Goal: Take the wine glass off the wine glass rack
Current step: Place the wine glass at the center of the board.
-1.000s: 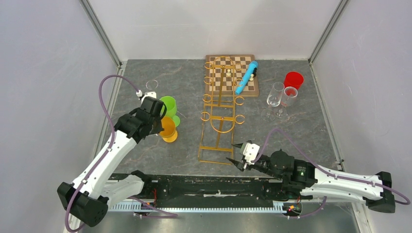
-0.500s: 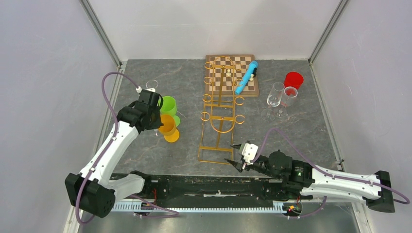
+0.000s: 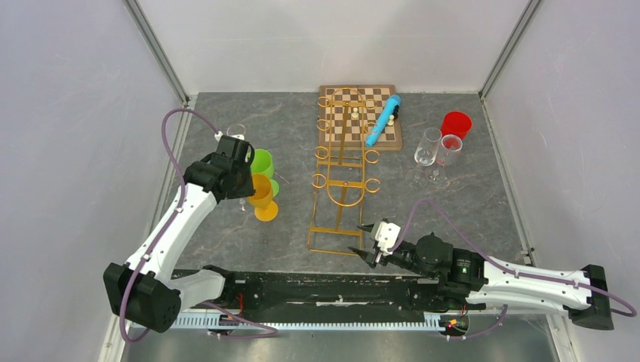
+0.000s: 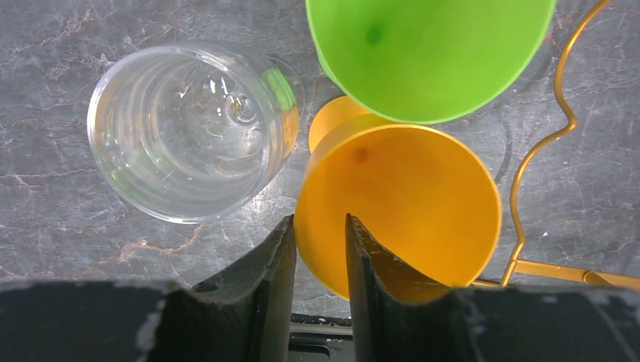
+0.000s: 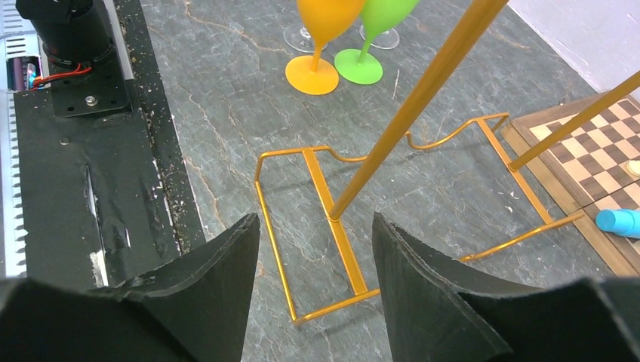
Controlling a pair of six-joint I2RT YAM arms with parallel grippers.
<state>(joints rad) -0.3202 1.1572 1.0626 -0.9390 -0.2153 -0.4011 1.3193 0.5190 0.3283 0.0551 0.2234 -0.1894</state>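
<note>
The gold wine glass rack [image 3: 343, 173] stands mid-table, and I see nothing hanging from its scroll hooks. An orange wine glass [image 4: 400, 207] stands upright on the table left of the rack, beside a green one [image 4: 430, 53] and a clear one [image 4: 185, 128]. My left gripper [image 4: 318, 220] hovers over the orange glass's rim. It is open, with the thin rim lying loose in the gap between the fingers. My right gripper [image 5: 315, 219] is open and empty at the rack's near base [image 5: 332, 234], with the rack's post beyond the gap.
A wooden chessboard [image 3: 358, 113] with a blue tube [image 3: 383, 119] lies behind the rack. Two clear glasses [image 3: 428, 147] and a red cup [image 3: 456, 123] stand at the back right. Enclosure walls flank both sides.
My left gripper's jaws have parted from their shut grip on the orange glass's rim, and that arm has shifted slightly toward the back. The right arm has barely moved.
</note>
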